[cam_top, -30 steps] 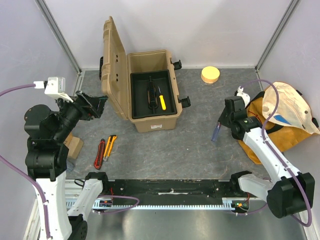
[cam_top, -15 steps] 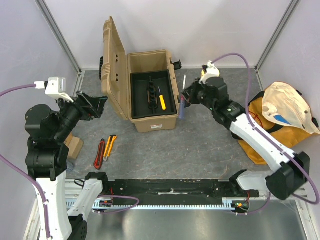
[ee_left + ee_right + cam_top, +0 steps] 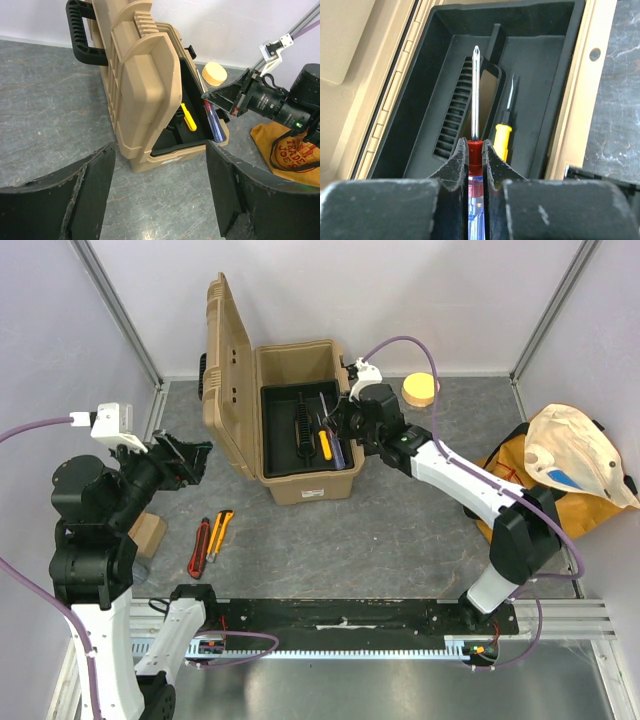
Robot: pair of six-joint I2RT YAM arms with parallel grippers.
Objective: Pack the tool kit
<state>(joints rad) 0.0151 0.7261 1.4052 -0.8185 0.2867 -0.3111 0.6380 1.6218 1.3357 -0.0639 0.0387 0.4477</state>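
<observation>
The tan toolbox (image 3: 300,486) stands open, its lid (image 3: 140,95) raised on the left. Its black inner tray (image 3: 285,445) holds a yellow-handled screwdriver (image 3: 324,443). My right gripper (image 3: 345,427) hovers over the tray's right side, shut on a blue-and-red-handled screwdriver (image 3: 338,448). In the right wrist view its shaft (image 3: 475,85) points out over the tray (image 3: 540,75), beside the yellow screwdriver (image 3: 502,141). My left gripper (image 3: 196,454) hangs open and empty, left of the box. A red tool (image 3: 199,548) and a yellow tool (image 3: 220,533) lie on the table in front of the box.
A round tan disc (image 3: 421,389) sits behind and to the right of the box. An orange-yellow fabric bag (image 3: 560,480) lies at the right edge. A small wooden block (image 3: 148,534) rests near the left arm. Walls close in the table.
My right arm has swung left from beside the bag to above the toolbox tray, carrying the blue-and-red screwdriver. The left arm has barely shifted.
</observation>
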